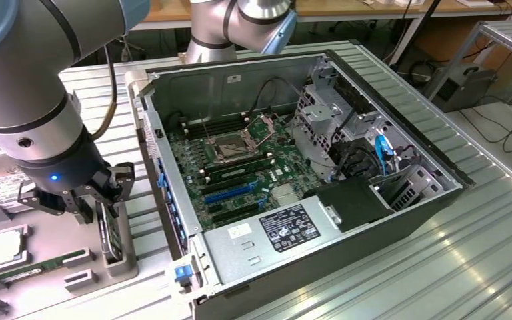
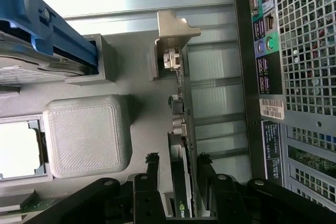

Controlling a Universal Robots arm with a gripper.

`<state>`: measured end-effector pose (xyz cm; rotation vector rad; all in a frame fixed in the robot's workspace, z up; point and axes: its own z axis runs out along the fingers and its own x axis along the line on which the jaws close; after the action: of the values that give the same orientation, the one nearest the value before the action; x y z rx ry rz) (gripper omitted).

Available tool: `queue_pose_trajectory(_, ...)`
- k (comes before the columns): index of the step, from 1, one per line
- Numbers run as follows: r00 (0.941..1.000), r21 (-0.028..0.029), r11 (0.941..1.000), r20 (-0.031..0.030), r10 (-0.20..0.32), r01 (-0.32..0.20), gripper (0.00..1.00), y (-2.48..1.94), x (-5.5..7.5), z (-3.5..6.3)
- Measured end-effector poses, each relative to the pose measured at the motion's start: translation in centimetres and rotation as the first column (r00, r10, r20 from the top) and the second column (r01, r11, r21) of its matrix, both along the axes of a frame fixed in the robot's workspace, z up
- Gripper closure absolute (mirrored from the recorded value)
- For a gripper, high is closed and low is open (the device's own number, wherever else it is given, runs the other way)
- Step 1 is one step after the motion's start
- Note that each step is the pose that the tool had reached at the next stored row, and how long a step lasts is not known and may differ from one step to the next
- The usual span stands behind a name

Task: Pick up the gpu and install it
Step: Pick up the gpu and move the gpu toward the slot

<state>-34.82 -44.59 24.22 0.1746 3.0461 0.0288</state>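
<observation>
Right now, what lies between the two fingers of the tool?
In the wrist view, the gpu stands on edge between the fingers of the open tool, a bare gap on each side.

The gpu carries a bare silver metal end bracket with a dull sheen. The holder is grey plastic, matt, with fine layer lines. The table is ribbed metal, brushed and reflective. The computer case is grey perforated sheet metal. The tool is matt black.
</observation>
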Motion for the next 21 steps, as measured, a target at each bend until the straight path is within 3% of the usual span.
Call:
queue_pose_trajectory(6,1.0000,-0.0027,1.0000,0.0005,0.007,-0.007,0.59,0.06,0.00,-0.08)
queue_pose_trajectory(8,0.9999,-0.0044,0.9999,0.0002,0.010,-0.010,0.72,0.05,0.01,-0.08)
queue_pose_trajectory(18,0.9992,-0.0050,0.9992,0.0001,0.040,-0.040,0.73,0.06,0.14,-0.09)
queue_pose_trajectory(20,0.9984,-0.0049,0.9984,-0.0008,0.056,-0.056,0.73,0.06,0.28,-0.09)
queue_pose_trajectory(21,0.9973,-0.0048,0.9973,-0.0040,0.073,-0.074,0.74,0.06,0.62,-0.08)
